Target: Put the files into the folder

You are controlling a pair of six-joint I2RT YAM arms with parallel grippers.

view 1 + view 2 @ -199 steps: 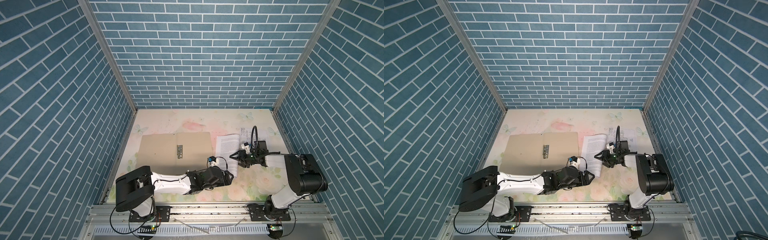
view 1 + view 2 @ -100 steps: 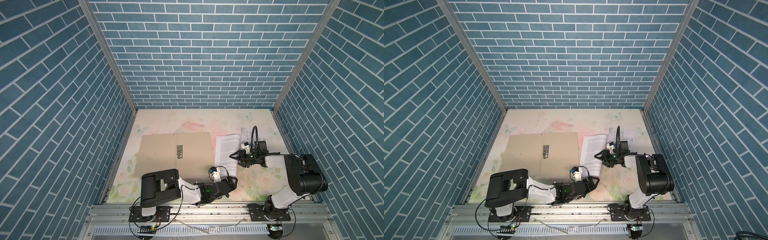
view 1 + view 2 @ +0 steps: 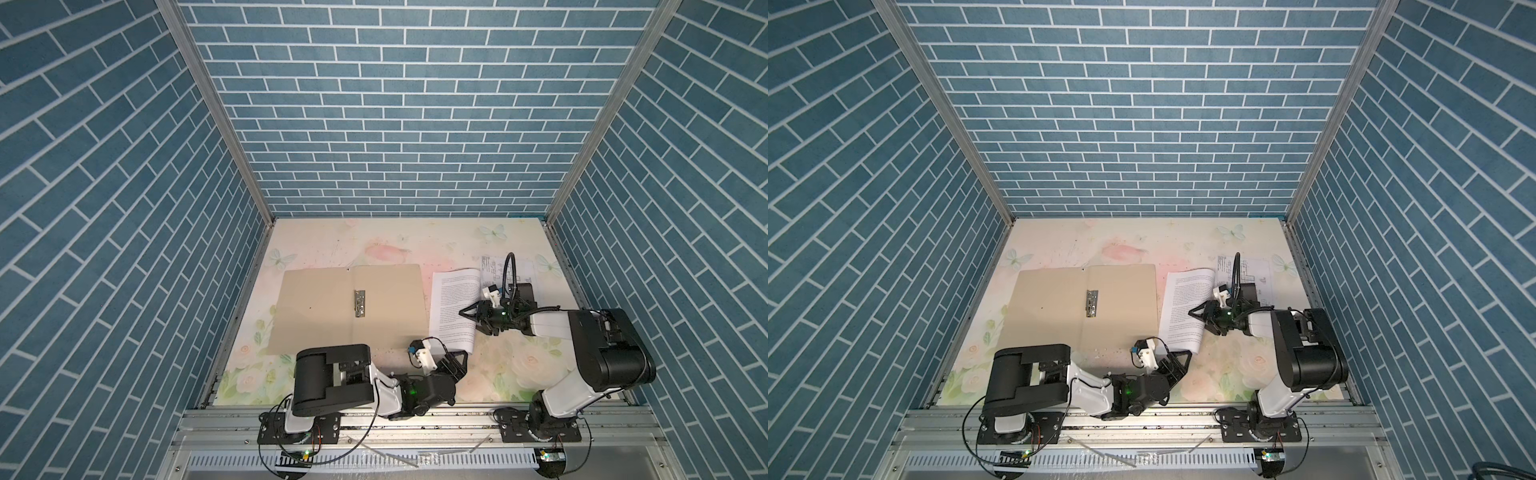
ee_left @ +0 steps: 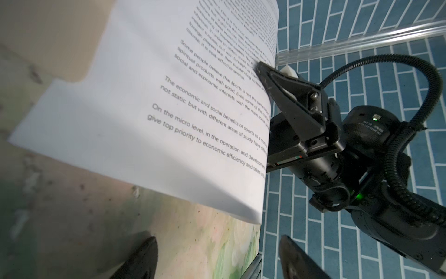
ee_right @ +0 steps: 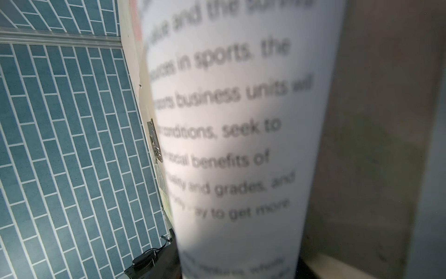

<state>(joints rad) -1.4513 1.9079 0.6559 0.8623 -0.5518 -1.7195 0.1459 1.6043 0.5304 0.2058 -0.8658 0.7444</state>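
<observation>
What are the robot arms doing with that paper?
The right pincer is pinching the printed page by its edge and lifting that side, so the sheet curls up beside the open folder. The left pincer waits open near the page's front corner, holding nothing. The drawing sheet lies flat on the table behind the right arm. Neither paper is in the folder yet.

**Right arm's got the text page**

Folder (image 3: 349, 309) lies open flat, clip (image 3: 360, 303) at its spine. At its 3 o'clock, right gripper (image 3: 465, 312) pinches the curled text sheet (image 3: 452, 307). Left gripper (image 3: 457, 365) sits spread at the sheet's 6 o'clock.
</observation>
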